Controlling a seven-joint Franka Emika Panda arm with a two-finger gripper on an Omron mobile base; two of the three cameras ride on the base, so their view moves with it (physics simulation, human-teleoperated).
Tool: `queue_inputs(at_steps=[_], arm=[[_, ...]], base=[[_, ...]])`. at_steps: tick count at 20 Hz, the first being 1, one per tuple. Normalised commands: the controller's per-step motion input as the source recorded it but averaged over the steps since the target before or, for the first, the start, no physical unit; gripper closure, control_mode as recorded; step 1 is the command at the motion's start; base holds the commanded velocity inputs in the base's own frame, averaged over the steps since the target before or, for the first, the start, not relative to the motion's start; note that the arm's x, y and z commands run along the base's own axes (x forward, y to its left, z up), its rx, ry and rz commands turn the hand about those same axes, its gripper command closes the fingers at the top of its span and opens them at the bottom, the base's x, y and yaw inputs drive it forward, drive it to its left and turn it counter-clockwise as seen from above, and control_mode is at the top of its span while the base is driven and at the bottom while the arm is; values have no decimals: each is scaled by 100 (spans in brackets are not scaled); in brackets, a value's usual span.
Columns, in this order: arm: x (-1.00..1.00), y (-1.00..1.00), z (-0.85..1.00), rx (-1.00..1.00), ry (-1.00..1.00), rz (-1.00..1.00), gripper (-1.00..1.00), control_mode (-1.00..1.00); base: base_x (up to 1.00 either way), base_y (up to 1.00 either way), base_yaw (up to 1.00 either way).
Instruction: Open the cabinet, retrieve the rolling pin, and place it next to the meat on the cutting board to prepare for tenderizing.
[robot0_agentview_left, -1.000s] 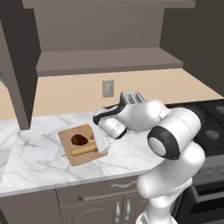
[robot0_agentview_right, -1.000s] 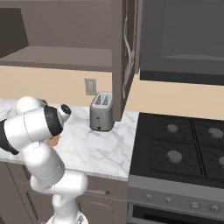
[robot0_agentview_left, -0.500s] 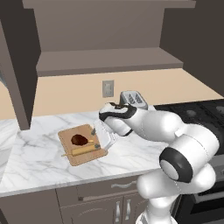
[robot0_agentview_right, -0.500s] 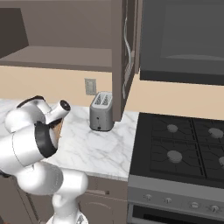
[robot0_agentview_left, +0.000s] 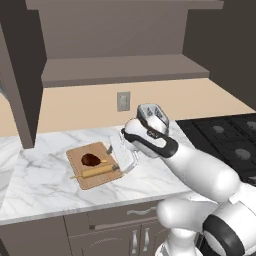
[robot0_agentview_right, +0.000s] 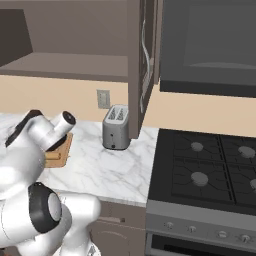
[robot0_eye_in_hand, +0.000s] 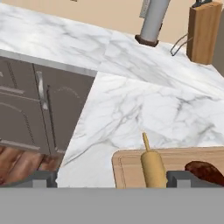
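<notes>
We note one rolling pin (robot0_agentview_left: 98, 171) lying along the front edge of the one cutting board (robot0_agentview_left: 80, 177), just beside the single piece of meat (robot0_agentview_left: 90, 159), while the gripper (robot0_agentview_left: 118, 156) hangs at the board's right edge, fingers spread wide and holding nothing.

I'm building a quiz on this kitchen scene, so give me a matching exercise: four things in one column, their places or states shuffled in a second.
Things:
1. rolling pin
2. meat
3. toaster
4. gripper

Places or states:
A. on the counter beside the stove
B. open, holding nothing
C. dark brown lump on the cutting board
D. lying along the board's near side

Pairs: 1-D, 2-C, 3-A, 4-B
</notes>
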Motion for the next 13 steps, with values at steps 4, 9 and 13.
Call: queue_inputs(at_steps=[4,9,13], arm=[[-92,0,39,1,-1,0,-100,-100],[-96,2,36,0,-1,0,-100,-100],[-100,15,36,0,-4,0,-100,-100]], base=[[0,0,0],[0,0,0],[0,0,0]])
